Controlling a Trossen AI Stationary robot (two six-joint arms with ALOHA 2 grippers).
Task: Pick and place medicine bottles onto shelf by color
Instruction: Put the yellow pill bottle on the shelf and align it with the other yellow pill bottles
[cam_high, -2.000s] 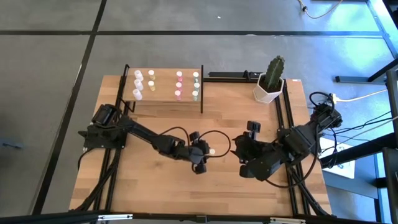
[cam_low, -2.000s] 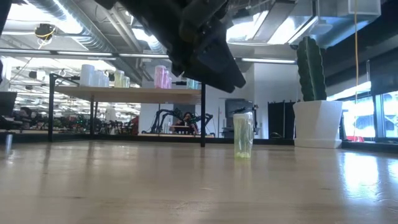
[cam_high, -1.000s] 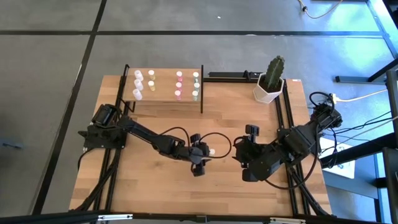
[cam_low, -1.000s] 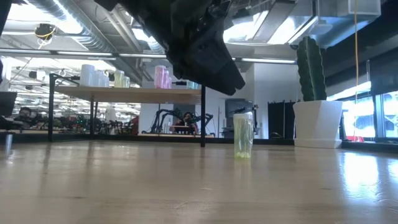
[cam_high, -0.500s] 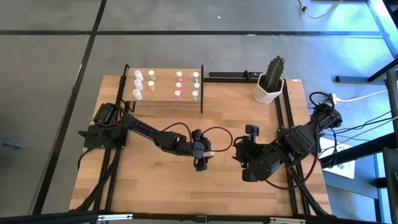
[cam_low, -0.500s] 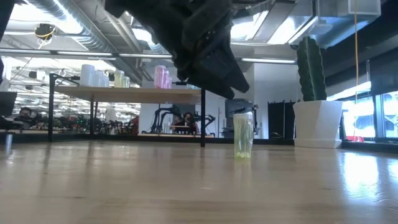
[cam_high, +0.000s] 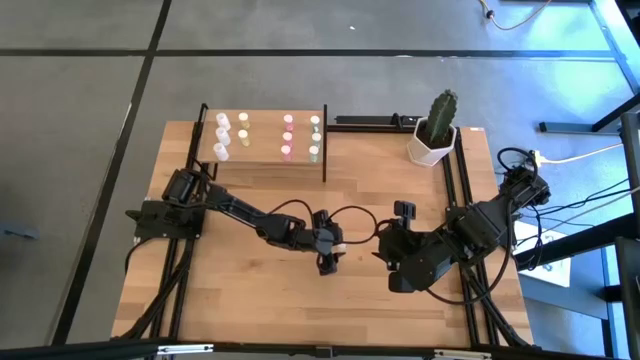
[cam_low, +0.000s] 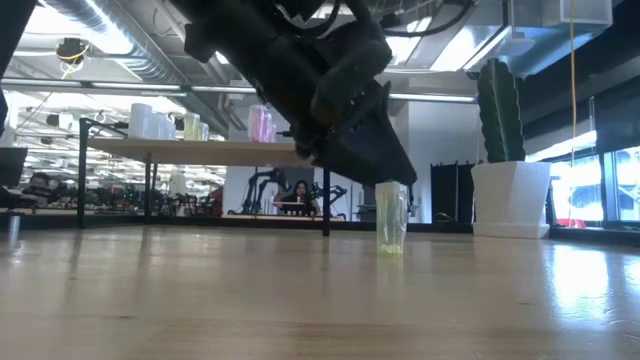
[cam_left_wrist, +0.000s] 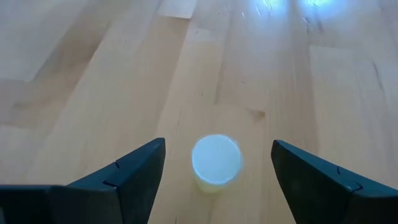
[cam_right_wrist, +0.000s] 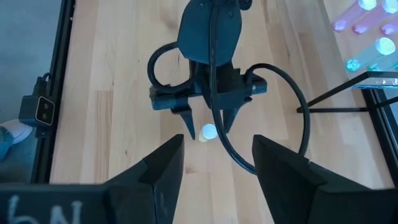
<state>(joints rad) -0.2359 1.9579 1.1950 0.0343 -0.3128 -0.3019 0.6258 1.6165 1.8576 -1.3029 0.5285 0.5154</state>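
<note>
One loose medicine bottle (cam_high: 340, 243) stands upright on the table (cam_high: 240, 300) near its middle, pale yellow-green with a whitish cap, well apart from the shelf (cam_high: 265, 152). My left claw (cam_high: 335, 246) hangs over it from above, fingers spread wide, one on each side of the bottle. In my left wrist view the bottle (cam_left_wrist: 216, 163) sits between my two dark fingers (cam_left_wrist: 127, 180) with bare wood showing on both sides, so I am not touching it and I have hold of nothing. From table height the bottle (cam_low: 390, 218) rests on the wood with my left claw (cam_low: 385, 170) just above and beside its top.

My right claw (cam_high: 385, 238) waits on the right part of the table, pointed toward the left one, also with its fingers apart and nothing between them. Its wrist view looks past its own fingers (cam_right_wrist: 155, 168) at the left claw (cam_right_wrist: 206, 127) and the bottle (cam_right_wrist: 208, 132) below it.

On the shelf at the far left of the table stand the other bottles in rows: white ones (cam_high: 222, 136) at the left end, then pale yellow (cam_high: 243, 127), pink (cam_high: 288, 136) and pale green (cam_high: 314, 137) at the right end. A white pot with a cactus (cam_high: 436, 128) stands at the far right corner.
</note>
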